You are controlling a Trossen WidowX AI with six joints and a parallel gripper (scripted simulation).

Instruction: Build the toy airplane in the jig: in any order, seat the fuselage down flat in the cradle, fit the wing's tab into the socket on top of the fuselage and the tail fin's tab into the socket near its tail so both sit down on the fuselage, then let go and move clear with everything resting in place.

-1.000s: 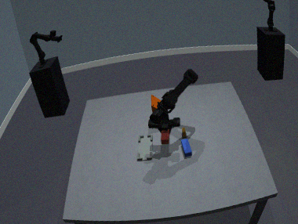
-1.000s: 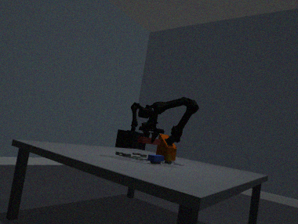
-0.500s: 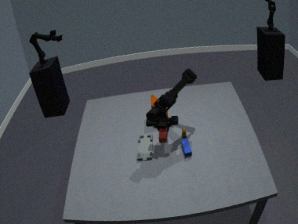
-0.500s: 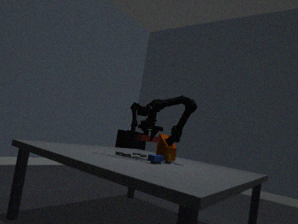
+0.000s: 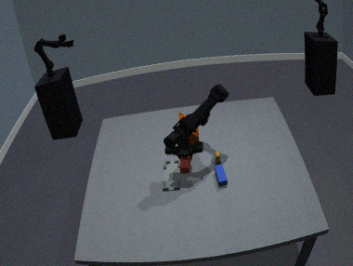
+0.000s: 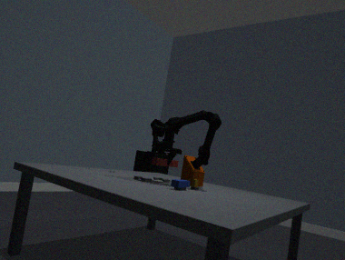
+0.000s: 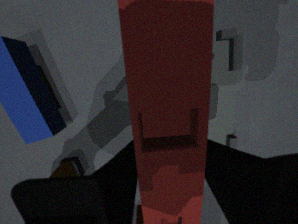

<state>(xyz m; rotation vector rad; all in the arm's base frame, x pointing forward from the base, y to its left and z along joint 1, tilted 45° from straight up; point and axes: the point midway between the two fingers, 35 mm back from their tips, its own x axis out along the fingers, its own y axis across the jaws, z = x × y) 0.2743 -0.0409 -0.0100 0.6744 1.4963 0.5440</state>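
My gripper [image 5: 185, 157] [image 6: 167, 159] [image 7: 163, 141] is shut on the red fuselage [image 5: 185, 166] [image 6: 159, 162] [image 7: 167, 75], its black fingers on both sides. The fuselage hangs level above the table, with an open socket facing up in the wrist view. The pale jig [image 5: 170, 175] [image 7: 226, 102], with dark corner posts, lies below and to one side of it, partly hidden by it in the wrist view. The blue wing [image 5: 220, 174] [image 6: 180, 184] [image 7: 20, 95] lies on the table to the right in the top view. The small yellow tail fin [image 5: 217, 155] [image 6: 195, 184] [image 7: 62, 170] stands just behind the wing.
An orange block [image 5: 194, 136] [image 6: 186, 168] is by the arm's base, behind the jig. The grey table [image 5: 130, 232] [image 6: 218, 205] carries the arm's shadow across the jig. Two black pedestals [image 5: 60, 107] [image 5: 320, 65] with other arms stand beyond the table.
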